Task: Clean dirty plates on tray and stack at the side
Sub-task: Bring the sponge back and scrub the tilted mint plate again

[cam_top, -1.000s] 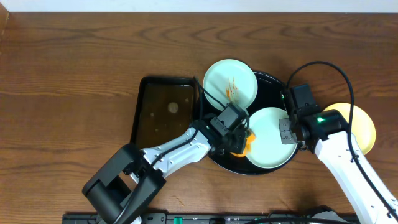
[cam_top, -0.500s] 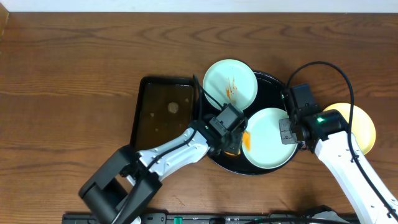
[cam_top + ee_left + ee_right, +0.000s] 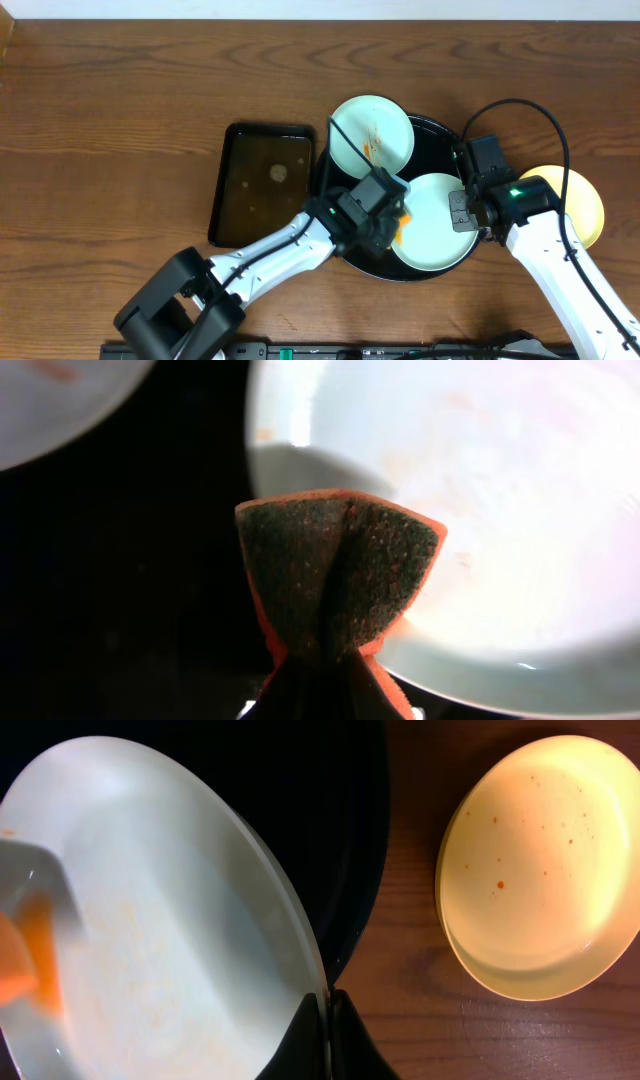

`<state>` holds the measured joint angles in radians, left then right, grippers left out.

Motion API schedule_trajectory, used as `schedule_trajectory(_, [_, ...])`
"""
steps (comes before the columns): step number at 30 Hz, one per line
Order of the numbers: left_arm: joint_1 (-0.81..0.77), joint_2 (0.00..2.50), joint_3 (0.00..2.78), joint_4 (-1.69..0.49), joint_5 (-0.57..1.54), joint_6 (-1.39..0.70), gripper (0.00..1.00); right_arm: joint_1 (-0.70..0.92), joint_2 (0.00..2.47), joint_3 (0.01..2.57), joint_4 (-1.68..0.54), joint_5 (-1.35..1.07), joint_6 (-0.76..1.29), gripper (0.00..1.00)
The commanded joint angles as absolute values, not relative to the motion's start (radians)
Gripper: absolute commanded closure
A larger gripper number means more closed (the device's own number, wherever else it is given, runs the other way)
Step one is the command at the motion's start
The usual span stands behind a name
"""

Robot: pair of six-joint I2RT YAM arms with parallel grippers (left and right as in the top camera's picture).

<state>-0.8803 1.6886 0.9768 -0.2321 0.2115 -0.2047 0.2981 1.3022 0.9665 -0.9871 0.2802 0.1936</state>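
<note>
On the round black tray (image 3: 432,135) lie two mint plates. The far plate (image 3: 371,133) carries orange-brown sauce streaks. The near plate (image 3: 437,222) is tilted, and my right gripper (image 3: 462,213) is shut on its right rim (image 3: 322,1010). My left gripper (image 3: 388,228) is shut on an orange sponge (image 3: 340,575) with a dark scouring face, which is pressed against that plate's left edge (image 3: 480,510). A pale yellow plate (image 3: 540,870) with small sauce specks sits on the bare wood to the right of the tray.
A rectangular black tray (image 3: 262,185) holding wet residue lies left of the round tray. The left arm reaches across from the lower left, the right arm from the lower right. Wood tabletop (image 3: 120,120) surrounds everything.
My left gripper has shifted the sponge a little back and forth along the near plate's left edge. The right gripper and the plate it holds have stayed put.
</note>
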Motion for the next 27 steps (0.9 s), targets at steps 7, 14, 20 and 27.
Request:
schedule_trajectory(7, [-0.92, 1.752, 0.978, -0.267, 0.07, -0.15, 0.93, 0.307, 1.303, 0.968, -0.992, 0.28, 0.21, 0.99])
schedule_trajectory(14, [-0.92, 1.752, 0.978, -0.33, -0.088, -0.15, 0.92, 0.307, 1.303, 0.968, -0.992, 0.28, 0.211, 0.99])
schedule_trajectory(20, [-0.92, 1.741, 0.982, -0.347, -0.144, -0.15, 0.92, 0.307, 1.303, 0.968, -0.997, 0.28, 0.213, 0.99])
schedule_trajectory(27, [-0.92, 1.662, 0.995, -0.311, -0.14, -0.15, 0.93, 0.307, 1.303, 0.968, -0.999, 0.28, 0.213, 0.99])
